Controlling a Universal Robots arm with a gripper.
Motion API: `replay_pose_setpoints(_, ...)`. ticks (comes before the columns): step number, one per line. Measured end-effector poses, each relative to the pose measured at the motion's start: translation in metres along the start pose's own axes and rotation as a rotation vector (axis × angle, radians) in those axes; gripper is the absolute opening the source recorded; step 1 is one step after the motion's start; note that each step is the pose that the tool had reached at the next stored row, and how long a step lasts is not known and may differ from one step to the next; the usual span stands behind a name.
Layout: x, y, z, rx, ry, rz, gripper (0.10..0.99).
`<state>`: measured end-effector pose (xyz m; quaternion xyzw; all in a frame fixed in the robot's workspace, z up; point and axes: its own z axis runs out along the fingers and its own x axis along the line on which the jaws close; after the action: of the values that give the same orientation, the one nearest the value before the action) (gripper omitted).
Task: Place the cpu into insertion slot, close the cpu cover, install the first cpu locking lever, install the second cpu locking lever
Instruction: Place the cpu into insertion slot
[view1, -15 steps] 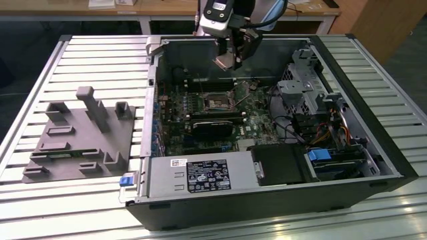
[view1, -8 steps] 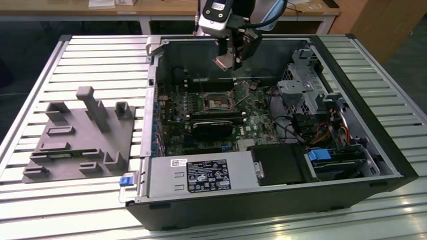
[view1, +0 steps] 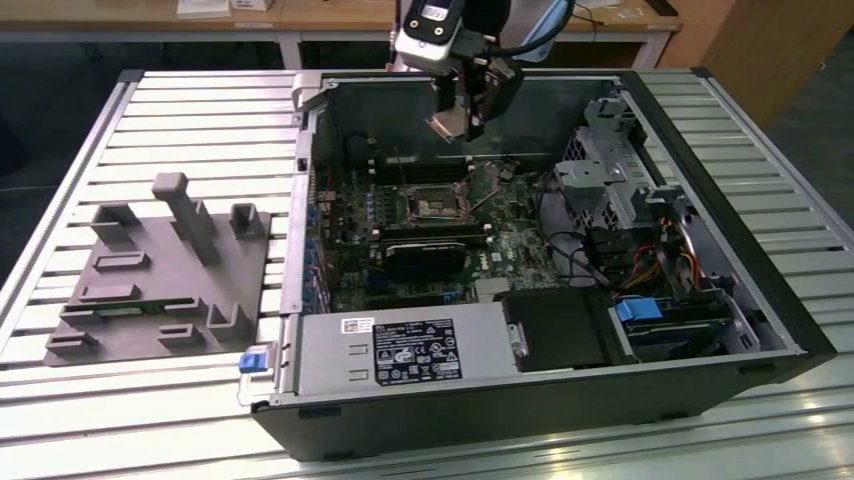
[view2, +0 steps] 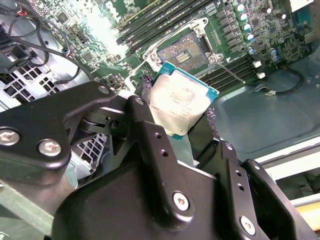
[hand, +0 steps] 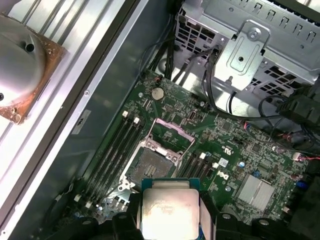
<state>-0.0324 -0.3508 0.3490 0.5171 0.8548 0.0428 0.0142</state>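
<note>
The cpu, one square chip, is clamped by two opposite edges between the jaws of the gripper, metal top facing the second wrist view. Beyond the jaws lies the single insertion slot, bare. The first wrist view adds the cpu cover, standing raised past the slot. In the exterior view the chip hangs tilted above the computer case.

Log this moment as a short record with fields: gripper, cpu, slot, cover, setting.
gripper: shut on the cpu, above the open computer case
cpu: held by its edges, metal top showing, not seated
insertion slot: empty, contacts bare
cpu cover: tilted up, open
setting: case lying on its side on a slatted table
</note>
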Motion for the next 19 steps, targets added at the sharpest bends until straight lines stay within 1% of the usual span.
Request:
replay_pose_setpoints(5, 0.0000, 0.0000, 0.0003, 0.000, -0.0017, 0.019, 0.541)
replay_pose_setpoints(9, 0.0000, -0.0001, 0.0007, -0.001, -0.0042, 0.047, 0.541)
replay_pose_setpoints(12, 0.0000, -0.0001, 0.0015, -0.002, -0.0080, 0.090, 0.541)
replay_pose_setpoints(19, -0.0001, -0.0004, 0.0045, -0.004, -0.0187, 0.211, 0.541)
